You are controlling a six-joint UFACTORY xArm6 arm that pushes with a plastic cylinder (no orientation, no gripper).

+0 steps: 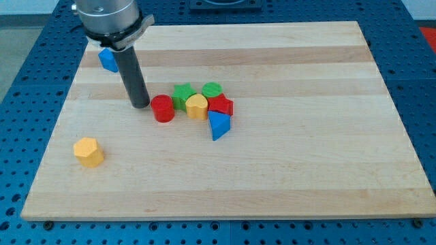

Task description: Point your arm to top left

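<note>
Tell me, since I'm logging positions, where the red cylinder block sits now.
The red cylinder block sits left of centre on the wooden board, just right of my tip and left of the yellow block.

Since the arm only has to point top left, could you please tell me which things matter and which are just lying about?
Job:
my tip
wooden board, top-left corner

Lying about:
blue block
red cylinder
green star
yellow block
green block
red star
blue triangular block
orange-yellow block

Blue block (pixel 107 59) blocking the top-left corner, red cylinder (pixel 162 108) just right of my tip (pixel 139 104), possibly touching
</note>
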